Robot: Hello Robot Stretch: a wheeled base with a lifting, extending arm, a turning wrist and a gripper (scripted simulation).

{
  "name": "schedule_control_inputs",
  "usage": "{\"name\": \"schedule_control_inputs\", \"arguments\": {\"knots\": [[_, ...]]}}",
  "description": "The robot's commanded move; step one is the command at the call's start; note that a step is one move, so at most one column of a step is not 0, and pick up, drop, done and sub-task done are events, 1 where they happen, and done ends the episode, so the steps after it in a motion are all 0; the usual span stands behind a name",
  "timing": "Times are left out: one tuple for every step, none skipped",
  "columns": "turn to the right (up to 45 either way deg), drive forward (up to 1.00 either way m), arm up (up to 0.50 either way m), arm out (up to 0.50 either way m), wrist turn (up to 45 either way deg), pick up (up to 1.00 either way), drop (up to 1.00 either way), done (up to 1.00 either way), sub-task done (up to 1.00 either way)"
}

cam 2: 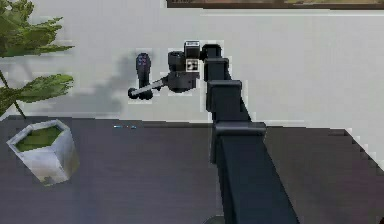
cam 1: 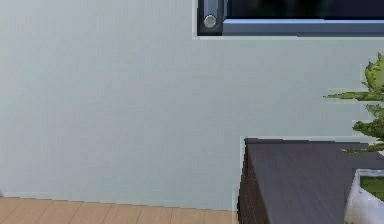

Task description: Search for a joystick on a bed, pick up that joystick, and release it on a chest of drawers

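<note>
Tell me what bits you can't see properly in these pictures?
- Forward view: plant and white pot, cut off by the right edge.
- Forward view: dark cabinet, lower part cut off by the bottom edge.
- Arm side view: joystick at the gripper, too small for detail.
- Arm side view: frame, cut off by the top edge.

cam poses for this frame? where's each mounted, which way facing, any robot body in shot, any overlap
Forward view: on the robot, looking ahead and slightly down at a pale wall, a window frame and a dark wooden top.
Arm side view: fixed on the robot's body, looking out across that top to the wall; the arm and gripper show, holding a dark joystick.
Shared: the potted plant and the wooden top, at the forward view's right and the arm side view's left.
</note>
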Motion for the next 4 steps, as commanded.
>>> {"name": "schedule_control_inputs", "arguments": {"knots": [[0.0, 0.00, 0.00, 0.02, 0.0, 0.00, 0.00, 0.00, 0.00], [0.0, 0.00, 0.00, 0.00, 36.0, 0.00, 0.00, 0.00, 0.00], [0.0, 0.00, -0.04, 0.00, 0.0, 0.00, 0.00, 0.00, 0.00], [0.0, 0.00, -0.32, 0.00, 0.0, 0.00, 0.00, 0.00, 0.00]]}}
